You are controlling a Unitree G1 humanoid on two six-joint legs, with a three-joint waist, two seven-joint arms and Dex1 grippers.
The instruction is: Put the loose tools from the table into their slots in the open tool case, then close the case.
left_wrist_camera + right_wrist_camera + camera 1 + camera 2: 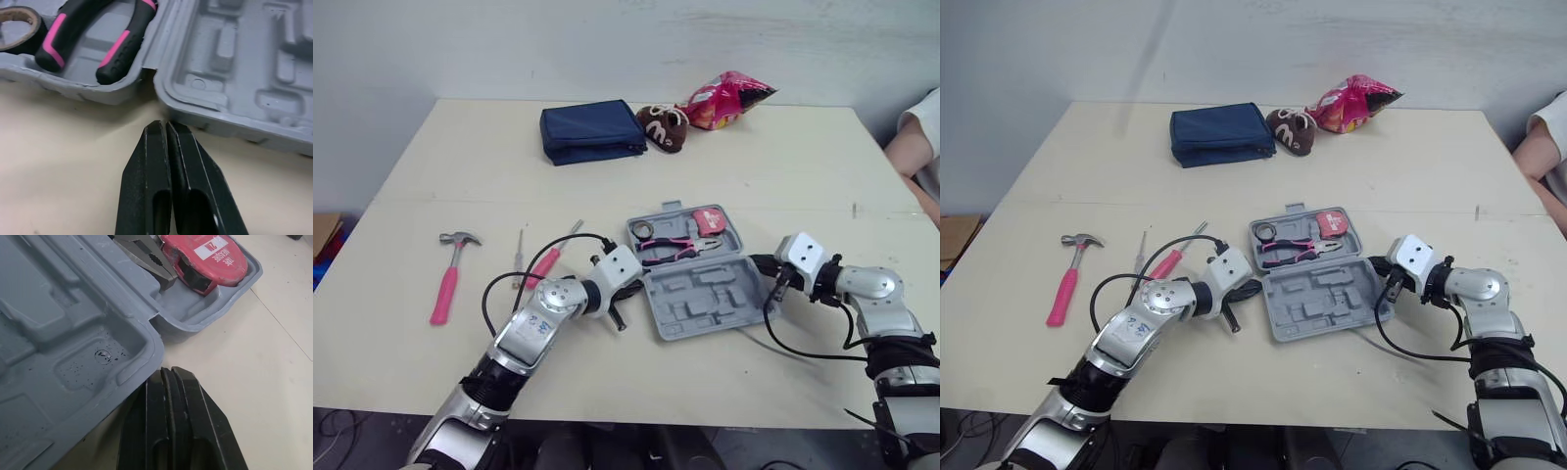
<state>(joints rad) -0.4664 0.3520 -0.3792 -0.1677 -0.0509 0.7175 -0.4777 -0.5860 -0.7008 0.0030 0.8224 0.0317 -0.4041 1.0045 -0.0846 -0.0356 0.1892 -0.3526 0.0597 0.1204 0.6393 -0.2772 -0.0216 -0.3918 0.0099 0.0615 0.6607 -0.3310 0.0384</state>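
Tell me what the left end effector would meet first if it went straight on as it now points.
Most likely the outer wall of the tool case, near the hinge notch between its two halves, just ahead of the shut left end effector.

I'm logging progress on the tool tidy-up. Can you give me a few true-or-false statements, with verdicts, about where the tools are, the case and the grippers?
1. The pink-handled hammer lies loose on the table, outside the tool case. True.
2. The red tape measure lies on the table next to the hammer. False: it sits in the far half of the case, beside the pliers.
3. The left gripper and the right gripper both have shut, empty jaws. True.
4. The tool case is closed. False: it lies open, its near half showing empty slots.
5. The pink-handled screwdriver is in a slot. False: it lies on the table, left of the case.
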